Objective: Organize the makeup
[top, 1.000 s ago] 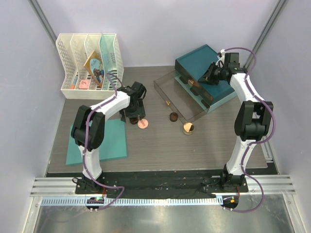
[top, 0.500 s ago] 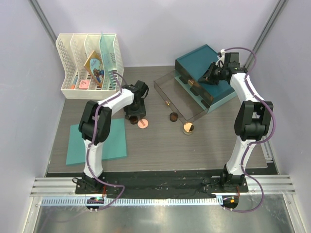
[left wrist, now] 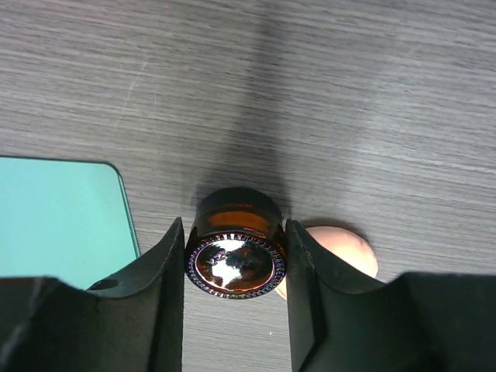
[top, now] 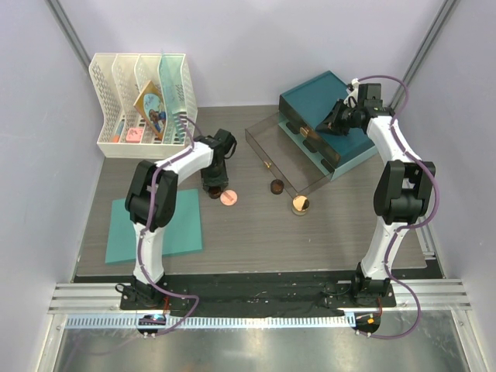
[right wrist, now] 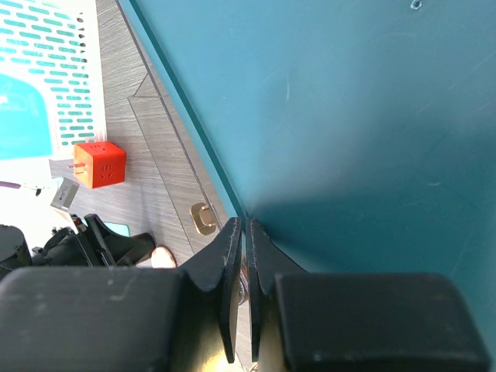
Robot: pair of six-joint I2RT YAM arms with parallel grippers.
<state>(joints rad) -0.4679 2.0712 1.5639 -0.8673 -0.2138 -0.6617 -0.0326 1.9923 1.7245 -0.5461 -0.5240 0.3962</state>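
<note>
A dark brown round jar (left wrist: 236,263) stands on the grey table, and my left gripper (left wrist: 235,240) is shut on it, one finger pressed against each side. In the top view that gripper (top: 213,184) is left of centre, over the jar. The pink round compact (top: 228,198) lies flat just right of the jar, also seen as the compact (left wrist: 341,248) behind my right finger. A second brown jar (top: 276,187) and a gold-lidded jar (top: 301,204) stand further right. My right gripper (top: 335,124) holds nothing, its fingertips on top of the teal box by its edge, with the gripper (right wrist: 246,225) nearly fully closed.
A clear open tray (top: 283,147) sits in front of the teal box (top: 325,97). The flat teal mat (top: 159,225) lies at the front left, its corner (left wrist: 54,217) close to the jar. A white rack (top: 143,85) stands at the back left.
My left gripper has shifted slightly and closed from wide open until its fingers press on the brown jar. The right arm has not moved.
</note>
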